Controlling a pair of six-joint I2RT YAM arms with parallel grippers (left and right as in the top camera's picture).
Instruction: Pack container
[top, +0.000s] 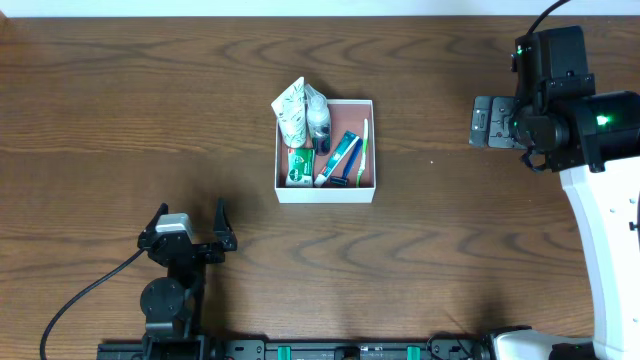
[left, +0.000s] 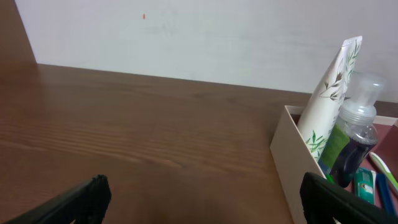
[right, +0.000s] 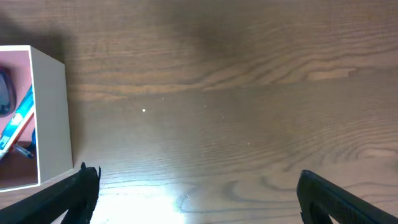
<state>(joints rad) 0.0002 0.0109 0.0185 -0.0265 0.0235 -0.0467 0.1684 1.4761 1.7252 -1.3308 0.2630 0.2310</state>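
Just above the middle of the overhead frame: the container (top: 325, 194), flat on the brown desk (top: 120, 110), white walls, reddish-brown inside, open on top. Along its left side a white leaf-printed tube (top: 291, 108) and a clear bottle of dark liquid (top: 318, 124), both leaning up past the rim. Below these, a green-and-white pack (top: 298, 166). In the middle a blue-and-white tube (top: 340, 155), and just to its right a green toothbrush (top: 364, 142), both lying lengthwise.

Lower left of the overhead frame: left gripper (top: 190, 213), spread wide, holding nothing, well apart from the container.

Upper right, off to the container's side: right gripper (right: 196, 193), shown in its own wrist view with fingers far apart over bare wood, nothing between them — container wall at that view's left edge.
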